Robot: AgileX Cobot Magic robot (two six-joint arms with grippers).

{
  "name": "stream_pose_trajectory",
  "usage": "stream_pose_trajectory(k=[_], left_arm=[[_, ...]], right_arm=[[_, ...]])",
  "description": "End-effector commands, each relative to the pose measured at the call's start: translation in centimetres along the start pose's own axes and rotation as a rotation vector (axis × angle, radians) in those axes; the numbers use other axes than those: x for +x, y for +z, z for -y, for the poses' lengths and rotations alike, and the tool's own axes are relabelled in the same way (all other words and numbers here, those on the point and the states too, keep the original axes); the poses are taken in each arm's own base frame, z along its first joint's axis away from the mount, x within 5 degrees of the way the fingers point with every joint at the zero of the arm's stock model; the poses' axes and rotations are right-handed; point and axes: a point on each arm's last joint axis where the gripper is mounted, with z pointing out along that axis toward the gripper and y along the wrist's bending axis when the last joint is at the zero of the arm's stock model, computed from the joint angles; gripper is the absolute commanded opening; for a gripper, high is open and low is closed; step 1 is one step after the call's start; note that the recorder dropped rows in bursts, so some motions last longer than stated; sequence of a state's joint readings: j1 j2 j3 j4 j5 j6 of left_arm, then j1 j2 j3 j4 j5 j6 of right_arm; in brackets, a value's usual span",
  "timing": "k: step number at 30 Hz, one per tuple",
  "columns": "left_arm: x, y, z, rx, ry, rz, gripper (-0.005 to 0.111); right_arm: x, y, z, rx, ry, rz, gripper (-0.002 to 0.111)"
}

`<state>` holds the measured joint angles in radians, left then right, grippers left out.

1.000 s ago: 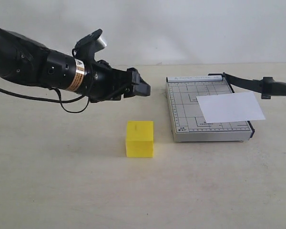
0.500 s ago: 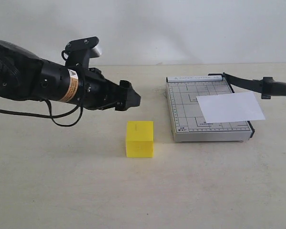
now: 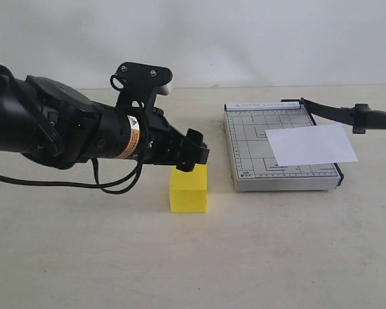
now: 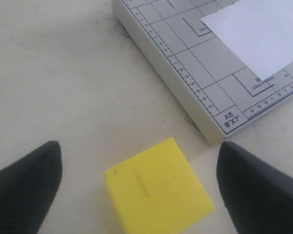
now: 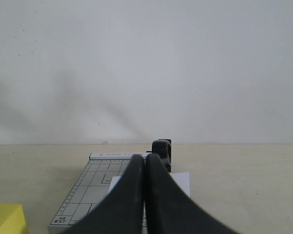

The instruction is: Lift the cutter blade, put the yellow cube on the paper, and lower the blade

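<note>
We judge the yellow cube (image 3: 188, 188), on the table (image 3: 83, 257) at eight o'clock of the cutter (image 3: 251, 161), light, stiff and smooth, best squeezed on two opposite faces by our spread left end effector (image 3: 196, 153) hovering above it; the right end effector (image 5: 145, 161) is pressed together.

In the exterior view the black left gripper (image 3: 194, 156) covers part of the top face of the bright yellow cube (image 3: 188, 196), and the thick rounded black handle (image 3: 376, 120) of the long thin black cutter blade (image 3: 328, 111) runs off the picture's edge. In the right wrist view the pressed-together black fingers of the right gripper (image 5: 145, 165) hide the middle of the grey gridded cutter board (image 5: 83, 200) and of the plain white paper (image 5: 181, 181). There the cube is cut down to a corner, and the board's fine print is too small to read
</note>
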<state>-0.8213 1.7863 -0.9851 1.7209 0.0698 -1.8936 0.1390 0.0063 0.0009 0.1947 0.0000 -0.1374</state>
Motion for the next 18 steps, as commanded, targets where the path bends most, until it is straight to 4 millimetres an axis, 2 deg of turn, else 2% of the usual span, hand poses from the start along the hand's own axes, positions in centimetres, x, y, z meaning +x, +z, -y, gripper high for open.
stream_pose_trajectory(k=[1,12,18], left_arm=[[0.4,-0.3,0.3,-0.041,-0.064,0.001,0.081],[0.7,-0.2,0.4,-0.041,-0.216,-0.019,0.081],[1.6,0.8,0.4,-0.048,-0.231,-0.057,0.081]], right_arm=[[-0.1,-0.1,0.0,0.002,0.000,0.013,0.000],[-0.1,-0.1,0.0,0.002,0.000,0.013,0.000],[-0.1,-0.1,0.0,0.002,0.000,0.013,0.000]])
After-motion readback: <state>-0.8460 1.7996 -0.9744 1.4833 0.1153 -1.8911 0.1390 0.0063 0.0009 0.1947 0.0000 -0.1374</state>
